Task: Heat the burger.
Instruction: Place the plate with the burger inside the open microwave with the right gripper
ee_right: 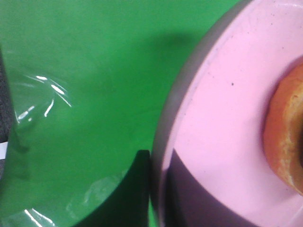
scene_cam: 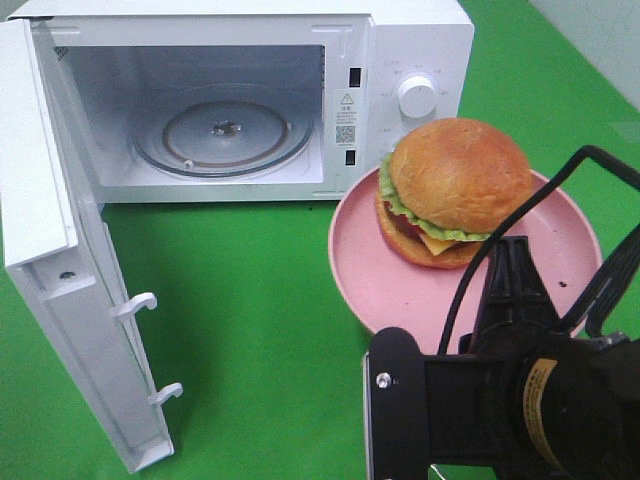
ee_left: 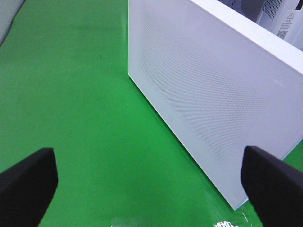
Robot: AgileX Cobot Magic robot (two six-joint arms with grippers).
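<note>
Our right gripper [scene_cam: 512,255] pinched the pink plate [scene_cam: 370,270] by its rim, our left gripper [ee_left: 151,184] gaped wide, and we judged the burger [scene_cam: 455,190] next needed carrying level into the open microwave [scene_cam: 415,40].

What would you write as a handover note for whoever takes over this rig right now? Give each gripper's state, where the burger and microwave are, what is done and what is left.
Left gripper: open, holding nothing, beside the microwave door.
Right gripper: shut, at the near rim of the pink plate; whether it holds the rim is unclear.
Burger: on the plate, just right of the microwave, in front of its control panel.
Done: door swung fully open.
Left: burger into the microwave, door closed, heating started.
</note>
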